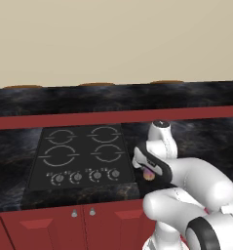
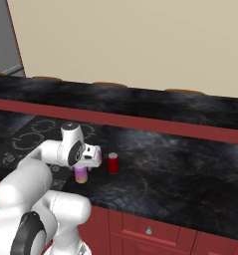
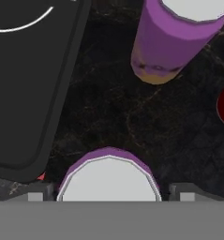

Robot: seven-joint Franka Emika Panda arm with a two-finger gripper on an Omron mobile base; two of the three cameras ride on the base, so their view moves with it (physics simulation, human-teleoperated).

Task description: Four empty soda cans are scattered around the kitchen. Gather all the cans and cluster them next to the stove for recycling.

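Left base view: gripper (image 1: 148, 172) is hanging over the countertop (image 1: 196, 134) just right of the stove (image 1: 81, 154), a purple can (image 1: 148, 173) barely showing under it.

Right base view: that purple can (image 2: 81, 174) is standing upright below the hand, with the red can (image 2: 113, 163) near it.

Hand view: fingers (image 3: 36, 193) are standing spread either side of the can's silver top (image 3: 108, 180), clear of it; a second purple can (image 3: 172, 40) is standing beyond. Judgement: grasp step under way; next calls for a straight lift without tipping the can. No containers are showing; whether the cans are empty cannot be told.
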